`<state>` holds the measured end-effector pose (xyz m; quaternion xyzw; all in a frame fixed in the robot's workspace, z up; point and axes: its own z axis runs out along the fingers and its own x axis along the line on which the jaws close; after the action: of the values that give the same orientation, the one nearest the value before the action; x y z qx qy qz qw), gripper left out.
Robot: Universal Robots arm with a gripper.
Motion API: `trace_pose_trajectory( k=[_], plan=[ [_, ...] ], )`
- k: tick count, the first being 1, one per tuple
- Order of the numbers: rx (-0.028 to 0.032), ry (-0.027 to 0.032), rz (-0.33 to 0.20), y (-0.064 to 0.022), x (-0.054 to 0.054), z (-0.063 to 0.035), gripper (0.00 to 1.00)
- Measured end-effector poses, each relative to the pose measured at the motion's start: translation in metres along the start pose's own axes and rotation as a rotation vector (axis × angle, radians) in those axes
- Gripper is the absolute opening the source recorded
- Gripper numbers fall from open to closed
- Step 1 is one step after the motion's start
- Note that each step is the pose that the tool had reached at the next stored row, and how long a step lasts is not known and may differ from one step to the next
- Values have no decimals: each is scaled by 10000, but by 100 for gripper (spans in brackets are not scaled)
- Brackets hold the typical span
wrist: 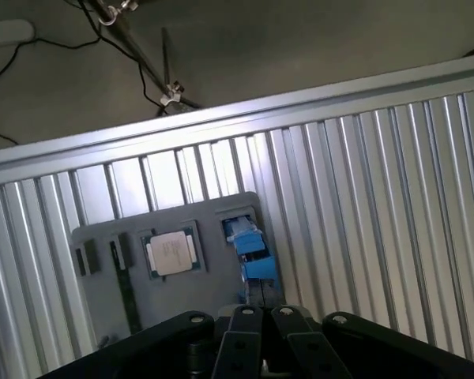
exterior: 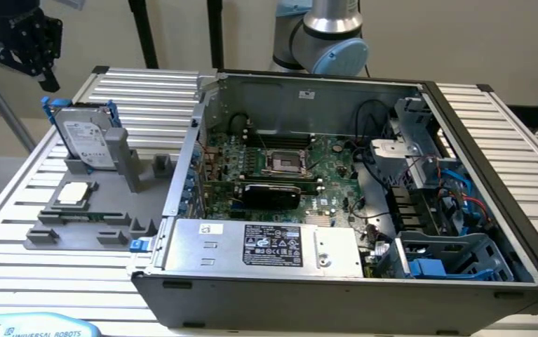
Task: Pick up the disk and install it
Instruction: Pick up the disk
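The disk [exterior: 89,140], a silver-grey drive with a white label in a blue bracket, stands upright in a slot of the grey holder [exterior: 81,225] on the exterior view's left. My black gripper [exterior: 46,76] hangs in the air above and to the left of it, apart from it. In the wrist view the disk [wrist: 249,249] shows edge-on as a blue strip just beyond my gripper [wrist: 261,320]. Its fingers [wrist: 238,339] are shut together with nothing between them.
An open computer case [exterior: 184,175] lies on the slatted metal table [exterior: 503,140], with the motherboard [exterior: 278,168], a silver box with a black label [exterior: 269,246] and a blue-trimmed drive bay [exterior: 447,256] inside. A square silver chip [exterior: 75,193] rests on the grey holder.
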<state>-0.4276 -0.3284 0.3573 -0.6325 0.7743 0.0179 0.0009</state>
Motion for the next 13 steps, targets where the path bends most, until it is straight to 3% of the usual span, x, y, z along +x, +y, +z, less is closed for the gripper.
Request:
trace_pose_trajectory(
  k=[13],
  plan=[
    [-1,26,-1215,5,-23,1,11]
  ],
)
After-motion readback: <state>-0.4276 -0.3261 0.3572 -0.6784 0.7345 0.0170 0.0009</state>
